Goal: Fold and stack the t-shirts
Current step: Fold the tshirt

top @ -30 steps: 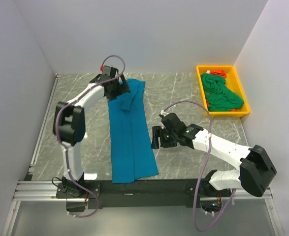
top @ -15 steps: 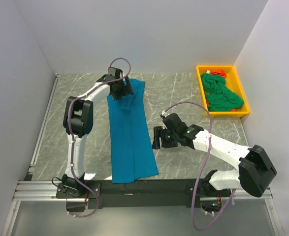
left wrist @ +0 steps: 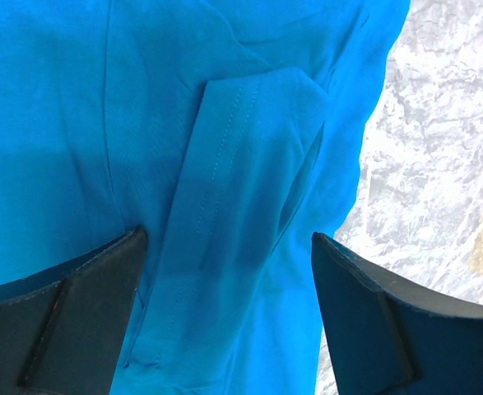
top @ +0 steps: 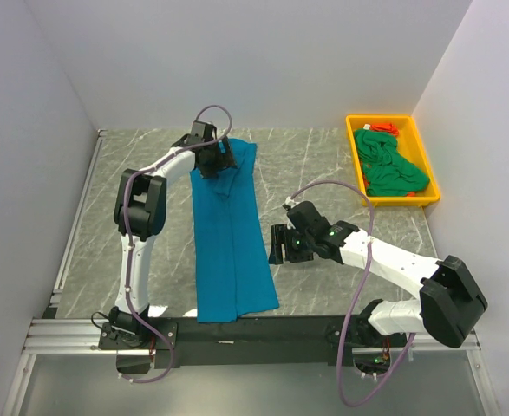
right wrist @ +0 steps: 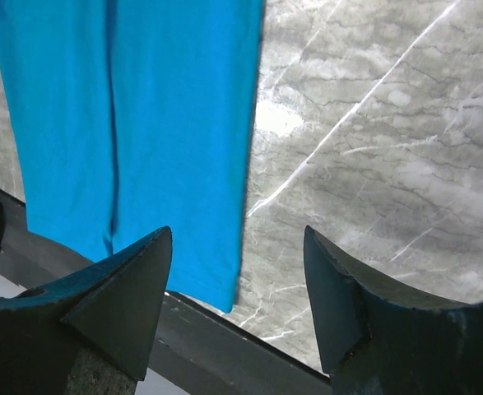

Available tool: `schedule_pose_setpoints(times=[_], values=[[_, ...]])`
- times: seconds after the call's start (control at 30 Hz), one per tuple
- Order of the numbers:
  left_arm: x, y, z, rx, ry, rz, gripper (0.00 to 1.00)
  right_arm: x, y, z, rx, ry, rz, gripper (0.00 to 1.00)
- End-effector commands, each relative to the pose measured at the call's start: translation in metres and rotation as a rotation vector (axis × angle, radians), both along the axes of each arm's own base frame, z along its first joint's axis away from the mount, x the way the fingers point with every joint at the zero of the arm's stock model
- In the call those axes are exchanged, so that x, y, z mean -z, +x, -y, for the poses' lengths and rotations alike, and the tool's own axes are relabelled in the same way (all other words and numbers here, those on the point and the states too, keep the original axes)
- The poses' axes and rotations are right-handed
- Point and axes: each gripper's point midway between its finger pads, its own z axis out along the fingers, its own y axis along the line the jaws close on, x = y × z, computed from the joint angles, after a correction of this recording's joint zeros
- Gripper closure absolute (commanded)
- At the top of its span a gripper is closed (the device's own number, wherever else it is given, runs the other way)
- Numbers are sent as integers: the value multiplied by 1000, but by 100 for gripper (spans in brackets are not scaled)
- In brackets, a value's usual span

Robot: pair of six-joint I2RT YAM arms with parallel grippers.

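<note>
Two sets of fingers, both spread wide and holding nothing. The teal-blue shirt (top: 230,234) lay as a long folded strip down the bench (top: 323,165). The left fingers (left wrist: 68,321) hung over its far end, with a folded-in sleeve sitting right in the gap between them. The right fingers (right wrist: 118,304) hovered at the strip's right side, and the cloth's edge ran through their gap. Versus a second before, the left arm had come down lower over the shirt's far end, while the right one barely budged. The green shirt (top: 391,169) and red-orange piece (top: 386,129) sat in the yellow bin (top: 377,118).
</note>
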Motion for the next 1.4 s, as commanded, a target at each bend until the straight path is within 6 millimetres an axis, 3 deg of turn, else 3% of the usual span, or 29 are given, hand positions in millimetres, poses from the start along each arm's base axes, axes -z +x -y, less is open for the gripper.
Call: schedule_pose_setpoints(times=[0.0, 0.47, 0.63, 0.77, 1.07, 1.2, 1.37], values=[[-15, -1, 12, 48, -37, 39, 13, -9, 6, -1, 14, 26, 43, 28], [-34, -11, 41, 113, -120, 49, 13, -8, 6, 2, 21, 19, 46, 29], [-56, -15, 56, 132, -133, 95, 14, -8, 7, 4, 25, 13, 53, 29], [-71, -23, 78, 181, -179, 119, 12, -8, 8, 5, 27, 7, 59, 29], [-81, -56, 132, 309, -249, 103, 10, -10, 9, 11, 45, -1, 83, 29], [-104, -63, 141, 327, -287, 128, 9, -11, 10, 14, 56, 4, 96, 30], [-136, -65, 130, 278, -286, 183, 9, -12, 10, 19, 74, 1, 111, 30]])
